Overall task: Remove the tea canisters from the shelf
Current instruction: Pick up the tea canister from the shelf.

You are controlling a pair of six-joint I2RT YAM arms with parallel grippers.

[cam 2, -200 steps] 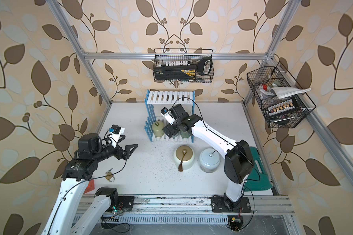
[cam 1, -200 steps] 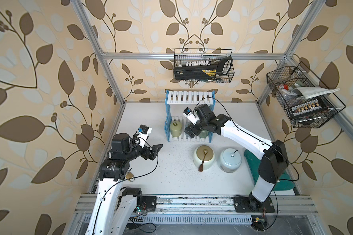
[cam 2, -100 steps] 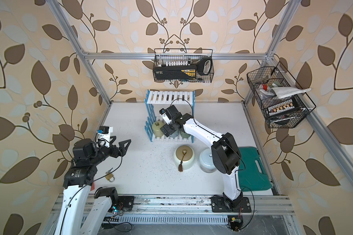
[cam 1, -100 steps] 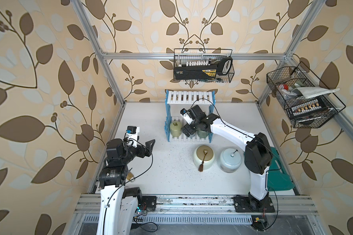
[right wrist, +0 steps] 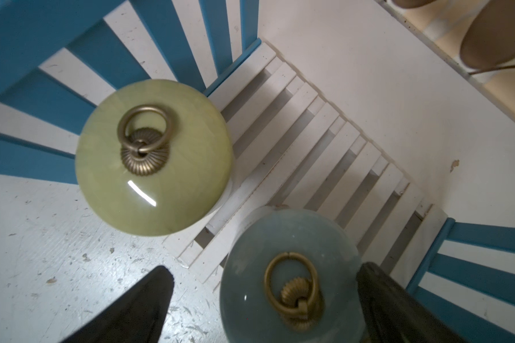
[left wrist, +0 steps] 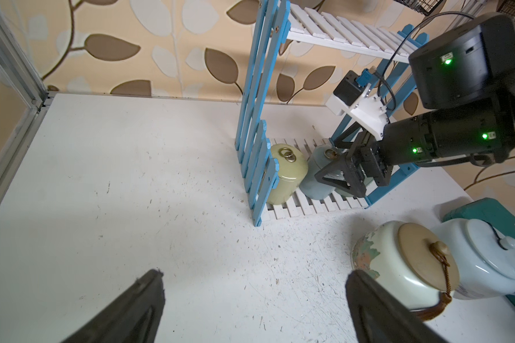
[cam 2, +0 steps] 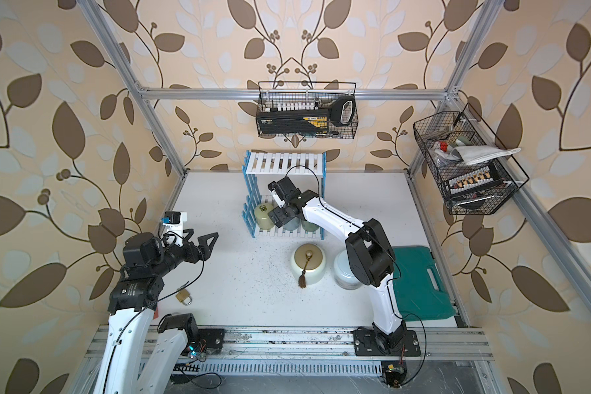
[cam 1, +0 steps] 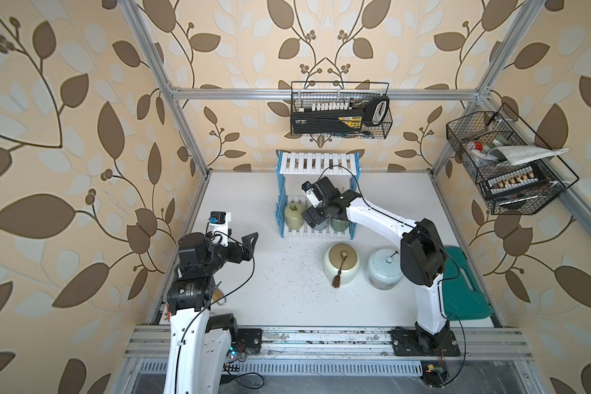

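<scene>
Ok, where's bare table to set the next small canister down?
Widest bare table: between the left pincer and the cream canister, in front of the shelf. Crowded beside the right arm: cream canister, pale-blue canister, green case.

A robotics lab cell dressed as a home: leaf-patterned wallpaper [cam 1: 65, 136] lines panels inside a bare aluminium frame [cam 1: 321, 92] (struts showing at every corner). A white left arm [cam 1: 185, 341] and right arm [cam 1: 379, 218] stand on a metal rail [cam 1: 321, 337] at the edge of the white desk [cam 1: 280, 290], cables exposed.
</scene>
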